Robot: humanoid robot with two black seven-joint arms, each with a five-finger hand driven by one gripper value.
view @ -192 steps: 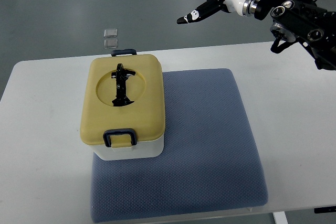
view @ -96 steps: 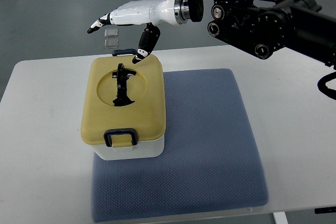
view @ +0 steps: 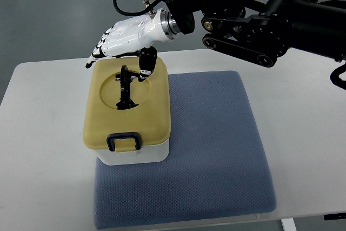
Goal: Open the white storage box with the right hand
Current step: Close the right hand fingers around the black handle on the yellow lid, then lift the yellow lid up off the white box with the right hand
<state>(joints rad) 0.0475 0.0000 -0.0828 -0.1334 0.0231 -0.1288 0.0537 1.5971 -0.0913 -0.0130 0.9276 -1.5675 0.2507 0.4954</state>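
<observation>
Fingers (view: 97, 52) of the right hand (view: 123, 39) spread loosely over the far edge of the white storage box (view: 128, 113), gripping nothing; its thumb points down at the yellow lid (view: 148, 106) (whether it touches is unclear). That box sits closed on the left part of a blue mat (view: 216, 150) on the white counter (view: 43, 133)

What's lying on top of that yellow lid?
A black folded handle lies in the round recess of the yellow lid. The right hand hovers over the lid's far edge, hiding the rear latch. The closed lid hides whatever is inside the white box.
</observation>
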